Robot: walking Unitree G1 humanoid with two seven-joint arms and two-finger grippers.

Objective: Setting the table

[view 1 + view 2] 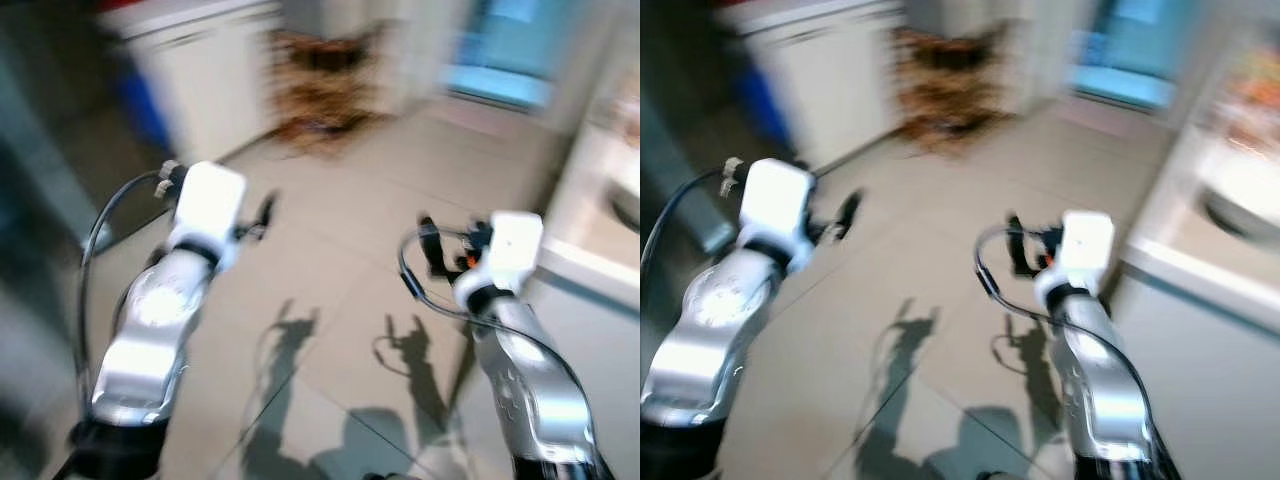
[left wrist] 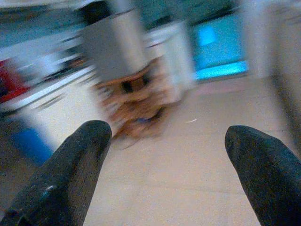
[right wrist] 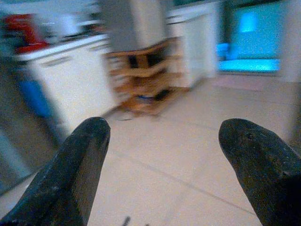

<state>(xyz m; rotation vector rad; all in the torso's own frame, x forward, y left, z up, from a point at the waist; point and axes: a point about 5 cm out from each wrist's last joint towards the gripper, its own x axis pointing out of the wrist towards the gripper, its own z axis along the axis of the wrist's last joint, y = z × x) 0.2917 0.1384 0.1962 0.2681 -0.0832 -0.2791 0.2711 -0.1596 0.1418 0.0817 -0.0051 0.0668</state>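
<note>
Silver arms (image 1: 150, 330) over pale tiled floor (image 1: 340, 230); wooden shelf (image 3: 146, 75) ahead

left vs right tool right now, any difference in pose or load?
The left tool sits higher in the head view, toward the white cabinet; the right tool sits lower, beside the white counter. The left faces the wooden shelf head-on; so does the right. Both are open, empty, above tiled floor.

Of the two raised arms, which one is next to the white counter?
The right arm: the white counter runs along its outer side. The left arm has dark, blurred surroundings beside it instead.
</note>
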